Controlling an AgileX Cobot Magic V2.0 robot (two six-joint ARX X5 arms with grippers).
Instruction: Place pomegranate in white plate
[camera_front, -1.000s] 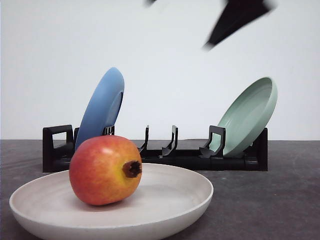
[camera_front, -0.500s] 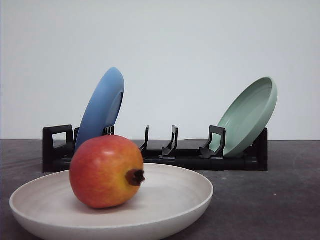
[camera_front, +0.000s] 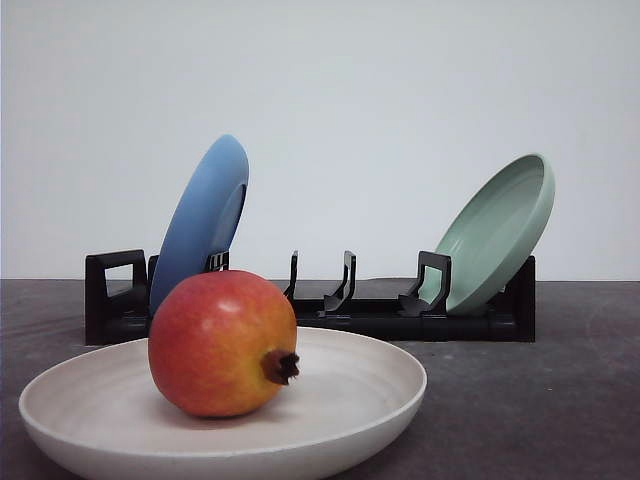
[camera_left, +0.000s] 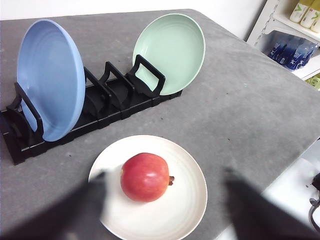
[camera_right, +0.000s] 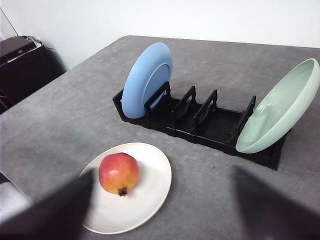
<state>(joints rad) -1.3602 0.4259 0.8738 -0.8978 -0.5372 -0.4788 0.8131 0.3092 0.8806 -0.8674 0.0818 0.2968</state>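
Note:
The pomegranate (camera_front: 222, 345) is red with yellow-orange patches and lies free in the white plate (camera_front: 385, 395) at the table's front left, its dark crown nub pointing down and to the right. In the left wrist view the pomegranate (camera_left: 145, 177) rests on the white plate (camera_left: 187, 200) well below my left gripper (camera_left: 166, 172), which is open with blurred dark fingers (camera_left: 87, 207) spread wide. My right gripper (camera_right: 164, 171) is open too and held high, with the pomegranate (camera_right: 118, 173) and white plate (camera_right: 152, 175) below it.
Behind the white plate stands a black dish rack (camera_front: 380, 318). It holds a blue plate (camera_front: 205, 215) on its left and a pale green plate (camera_front: 500, 230) leaning on its right. A shelf with bottles (camera_left: 300, 30) stands past the table edge.
The pomegranate rolled slightly right in the plate and its crown nub turned downward. The dark blurred arm part at the top of the front view has left the frame.

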